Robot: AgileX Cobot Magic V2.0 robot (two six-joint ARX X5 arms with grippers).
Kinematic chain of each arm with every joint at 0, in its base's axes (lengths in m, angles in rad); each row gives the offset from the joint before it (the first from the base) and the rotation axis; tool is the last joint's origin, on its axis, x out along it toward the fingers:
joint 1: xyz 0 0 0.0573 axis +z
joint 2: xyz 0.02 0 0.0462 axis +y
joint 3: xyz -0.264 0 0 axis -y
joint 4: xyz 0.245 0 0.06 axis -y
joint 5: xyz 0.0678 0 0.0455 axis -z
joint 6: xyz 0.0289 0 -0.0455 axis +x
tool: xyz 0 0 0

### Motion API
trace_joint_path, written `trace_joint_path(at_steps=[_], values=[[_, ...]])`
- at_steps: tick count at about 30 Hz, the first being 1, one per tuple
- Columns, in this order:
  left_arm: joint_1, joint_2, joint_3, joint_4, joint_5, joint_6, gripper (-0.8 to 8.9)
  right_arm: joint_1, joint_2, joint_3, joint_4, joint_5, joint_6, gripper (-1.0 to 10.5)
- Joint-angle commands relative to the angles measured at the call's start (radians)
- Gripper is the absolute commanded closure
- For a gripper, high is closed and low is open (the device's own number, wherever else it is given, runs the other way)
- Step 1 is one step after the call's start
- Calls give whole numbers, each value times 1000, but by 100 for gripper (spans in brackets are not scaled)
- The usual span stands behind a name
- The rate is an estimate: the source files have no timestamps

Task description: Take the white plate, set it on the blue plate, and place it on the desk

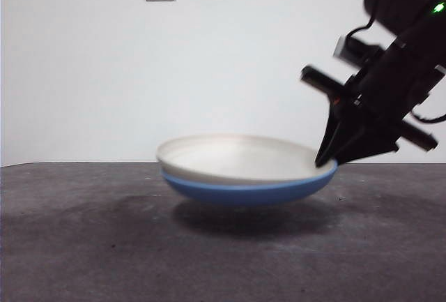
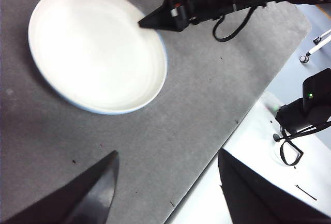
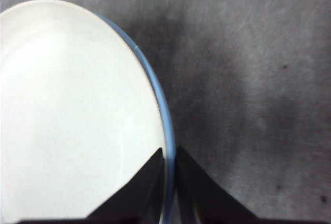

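The round cream-white matte plate sits nested in the round glossy blue plate, the pair lifted clear of the dark grey speckled desk. The right gripper clamps both rims at the stack's right edge, one of its fingers inside, the other outside.

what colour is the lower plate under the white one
Blue: the shallow round blue plate beneath the cream-white plate shows best in the front view.

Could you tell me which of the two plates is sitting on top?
The white plate is on top; it nests inside the blue plate, whose rim shows beneath it.
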Motion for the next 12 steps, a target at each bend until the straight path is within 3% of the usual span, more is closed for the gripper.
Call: trace_joint_path(at_steps=[1,12], values=[[-5,6,10,12,2,9,503,24,70,53,33,-2,30,935],[-5,6,10,11,2,8,503,48,232,178,29,5,31,935]])
